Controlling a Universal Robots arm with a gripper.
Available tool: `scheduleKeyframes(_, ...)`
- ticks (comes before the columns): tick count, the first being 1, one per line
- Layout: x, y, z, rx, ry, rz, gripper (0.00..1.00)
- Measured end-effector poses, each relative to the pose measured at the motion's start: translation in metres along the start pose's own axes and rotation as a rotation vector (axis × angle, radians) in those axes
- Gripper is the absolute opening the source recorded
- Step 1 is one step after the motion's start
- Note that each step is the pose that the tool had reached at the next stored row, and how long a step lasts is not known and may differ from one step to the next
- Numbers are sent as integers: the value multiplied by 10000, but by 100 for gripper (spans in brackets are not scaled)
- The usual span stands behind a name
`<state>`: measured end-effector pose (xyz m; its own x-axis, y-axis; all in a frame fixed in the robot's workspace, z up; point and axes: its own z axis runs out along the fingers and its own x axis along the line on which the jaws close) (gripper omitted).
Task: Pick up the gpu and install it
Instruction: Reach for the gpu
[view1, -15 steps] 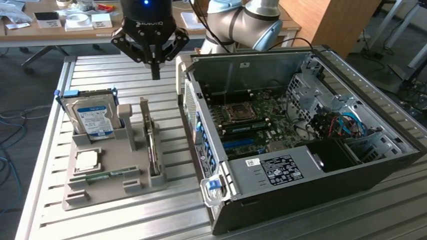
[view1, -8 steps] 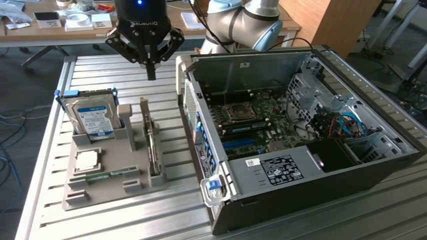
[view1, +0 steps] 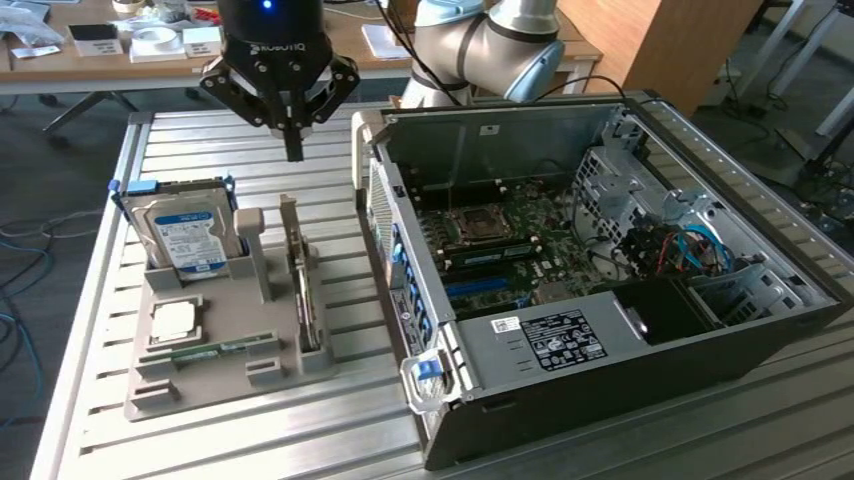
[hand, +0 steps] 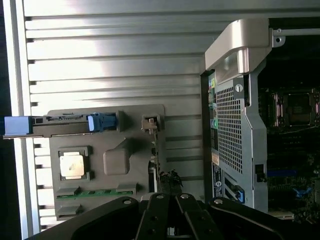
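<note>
The gpu (view1: 304, 292) stands on edge in a slot of the grey parts holder (view1: 214, 375), its pale bracket end pointing toward the arm. In the wrist view the gpu (hand: 155, 155) shows edge-on along the side of the holder (hand: 115, 161) that faces the computer case. My gripper (view1: 294, 150) hangs high above the holder, over the gpu. Its fingers are shut with nothing between them. My gripper (hand: 169, 200) also shows in the wrist view, over the card's edge.
The open computer case (view1: 534, 345) lies on its side at the exterior view's right, motherboard (view1: 507, 235) exposed. The holder also carries a blue-labelled hard drive (view1: 187, 235), a processor chip (view1: 174, 320) and a green memory stick (view1: 214, 350). A cluttered wooden desk (view1: 80, 62) stands behind.
</note>
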<state>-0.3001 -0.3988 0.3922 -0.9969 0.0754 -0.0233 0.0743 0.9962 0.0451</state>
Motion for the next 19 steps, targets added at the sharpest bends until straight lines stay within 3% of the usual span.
scheduleKeyframes(10,101,-8,-1,0,0,-1,11)
scheduleKeyframes(19,104,-15,-2,0,1,-1,11)
